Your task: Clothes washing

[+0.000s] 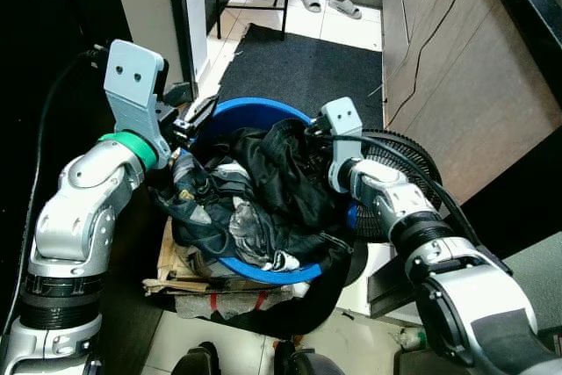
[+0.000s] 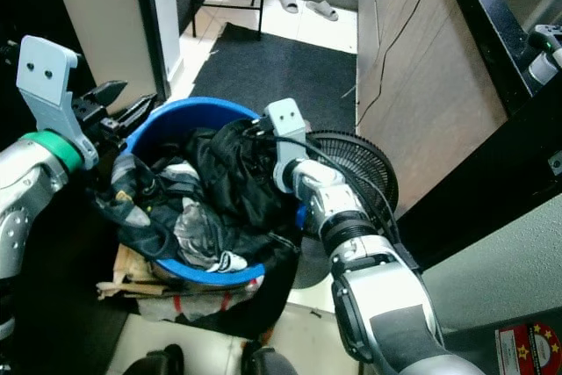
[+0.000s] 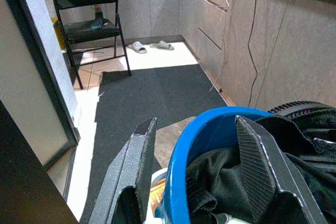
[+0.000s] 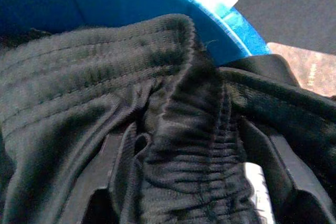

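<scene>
Blue plastic tub (image 1: 230, 118), one, sits on crumpled cardboard (image 1: 176, 278) just in front of the robot, heaped w/ dark clothes (image 1: 263, 191). Right gripper (image 4: 194, 145) is down in the heap at the tub's right side, its 2 fingers set apart w/ a fold of black ribbed fabric (image 4: 189, 129) bunched between them. Left gripper (image 3: 202, 166) hangs at the tub's left rim, fingers spread wide, one outside the rim, one over the clothes, holding nothing. One black fan (image 1: 406, 164) lies beside the tub, right. Beyond: 1 dark mat (image 1: 303, 63), then 2 slippers (image 1: 332, 4) and 1 folding chair (image 3: 86, 11) at the far wall.
</scene>
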`<state>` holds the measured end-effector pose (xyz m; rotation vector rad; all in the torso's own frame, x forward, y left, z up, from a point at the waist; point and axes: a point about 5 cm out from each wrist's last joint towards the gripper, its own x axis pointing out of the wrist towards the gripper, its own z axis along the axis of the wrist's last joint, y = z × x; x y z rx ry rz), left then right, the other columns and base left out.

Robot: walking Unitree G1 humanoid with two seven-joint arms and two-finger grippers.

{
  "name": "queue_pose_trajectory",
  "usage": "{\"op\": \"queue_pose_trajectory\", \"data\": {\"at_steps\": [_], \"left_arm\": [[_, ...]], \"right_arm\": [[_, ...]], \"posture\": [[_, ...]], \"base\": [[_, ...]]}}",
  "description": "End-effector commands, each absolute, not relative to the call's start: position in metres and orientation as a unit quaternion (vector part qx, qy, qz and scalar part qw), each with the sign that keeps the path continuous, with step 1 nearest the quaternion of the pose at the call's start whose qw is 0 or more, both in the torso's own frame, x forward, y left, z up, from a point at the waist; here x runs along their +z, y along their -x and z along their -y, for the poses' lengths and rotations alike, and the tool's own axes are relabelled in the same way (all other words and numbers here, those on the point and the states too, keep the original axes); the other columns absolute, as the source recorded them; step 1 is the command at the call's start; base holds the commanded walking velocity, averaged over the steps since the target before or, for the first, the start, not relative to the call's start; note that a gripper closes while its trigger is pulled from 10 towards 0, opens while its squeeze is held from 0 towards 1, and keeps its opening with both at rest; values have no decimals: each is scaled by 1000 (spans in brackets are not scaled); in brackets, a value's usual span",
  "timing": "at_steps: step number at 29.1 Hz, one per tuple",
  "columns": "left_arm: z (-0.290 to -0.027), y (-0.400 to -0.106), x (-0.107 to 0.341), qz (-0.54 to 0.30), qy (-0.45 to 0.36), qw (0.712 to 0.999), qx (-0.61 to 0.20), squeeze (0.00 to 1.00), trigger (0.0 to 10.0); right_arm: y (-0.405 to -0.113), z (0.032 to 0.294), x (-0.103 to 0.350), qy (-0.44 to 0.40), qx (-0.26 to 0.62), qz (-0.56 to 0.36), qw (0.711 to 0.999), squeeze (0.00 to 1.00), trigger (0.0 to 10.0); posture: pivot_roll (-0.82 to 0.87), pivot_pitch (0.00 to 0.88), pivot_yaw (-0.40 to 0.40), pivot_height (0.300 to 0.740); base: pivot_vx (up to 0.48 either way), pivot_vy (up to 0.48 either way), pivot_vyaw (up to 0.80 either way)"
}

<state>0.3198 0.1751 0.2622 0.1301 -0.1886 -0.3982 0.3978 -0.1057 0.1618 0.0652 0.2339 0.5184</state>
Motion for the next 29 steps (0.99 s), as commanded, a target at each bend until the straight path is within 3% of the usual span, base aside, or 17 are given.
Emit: {"op": "queue_pose_trajectory", "data": {"at_steps": [1,9,22,23,26,27,29], "left_arm": [[-175,-321,261,89,-56,975,-196,0,10000],[-177,-322,263,92,-53,976,-191,0,10000],[-176,-322,264,92,-51,976,-189,0,10000],[-176,-322,264,92,-51,976,-189,0,10000],[-176,-322,264,92,-51,976,-188,0,10000],[-176,-322,263,92,-51,977,-188,0,10000],[-176,-322,263,92,-50,977,-188,0,10000]], "right_arm": [[-402,111,172,-80,243,-90,962,0,0],[-411,125,228,-183,218,76,956,0,0],[-408,113,272,-225,275,165,920,0,0],[-407,109,276,-224,287,167,916,0,706],[-406,107,278,-223,294,168,914,0,706],[-406,104,273,-203,296,156,920,0,10000],[-407,102,262,-175,294,135,930,0,10000]], "posture": [[80,135,-37,740],[81,132,-33,740],[81,132,-34,740],[80,132,-34,740],[80,132,-34,740],[78,132,-35,740],[75,133,-36,740]], "base": [[0,0,0],[0,0,0],[0,0,0],[0,0,0],[0,0,0],[0,0,0],[0,0,0]]}}
